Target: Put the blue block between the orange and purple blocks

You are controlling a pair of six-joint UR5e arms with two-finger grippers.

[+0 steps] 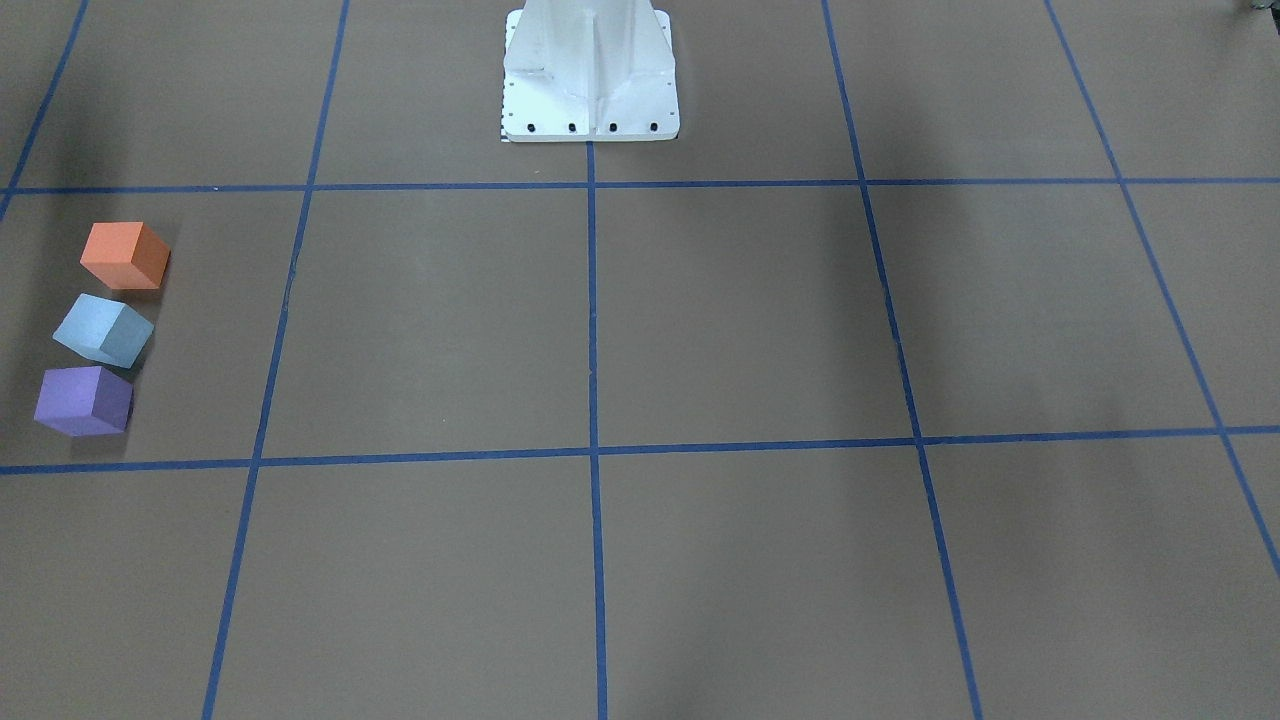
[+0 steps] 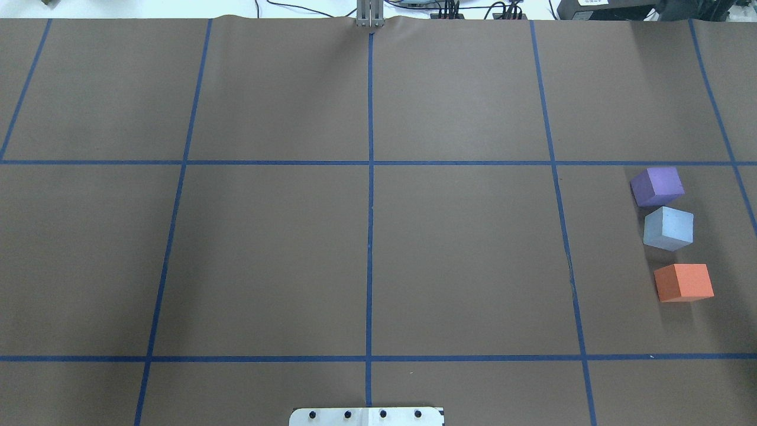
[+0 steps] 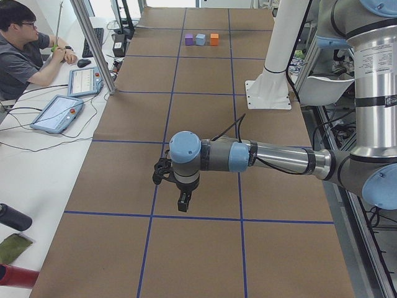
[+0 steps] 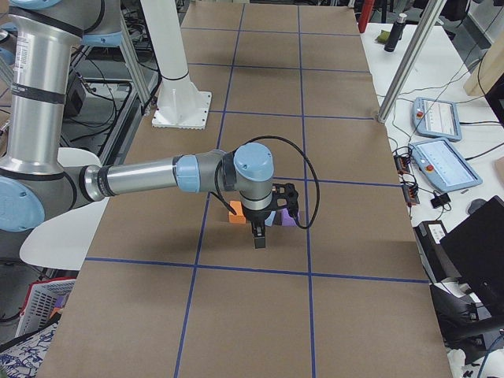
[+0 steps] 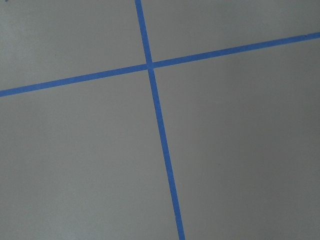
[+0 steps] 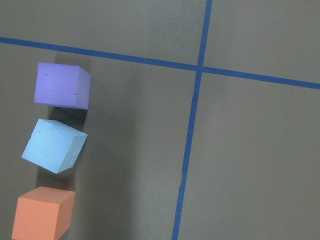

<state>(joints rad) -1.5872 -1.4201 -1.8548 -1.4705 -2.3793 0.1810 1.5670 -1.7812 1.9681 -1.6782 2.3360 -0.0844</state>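
Blue block (image 2: 668, 228) sits skewed between purple block (image 2: 657, 186) and orange block (image 2: 683, 282); left claw (image 3: 183, 203), right claw (image 4: 259, 239): cannot tell if clenched.

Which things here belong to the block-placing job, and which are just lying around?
Job: blue block, orange block, purple block.
Lying about: white robot pedestal, teach pendants, operator, dark bottle.

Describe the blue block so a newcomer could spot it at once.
On the brown table, three blocks form a short line in a middle-row grid square near the overhead view's right edge. The blue block is the middle one, pale blue and turned askew, between the purple block and the orange block.
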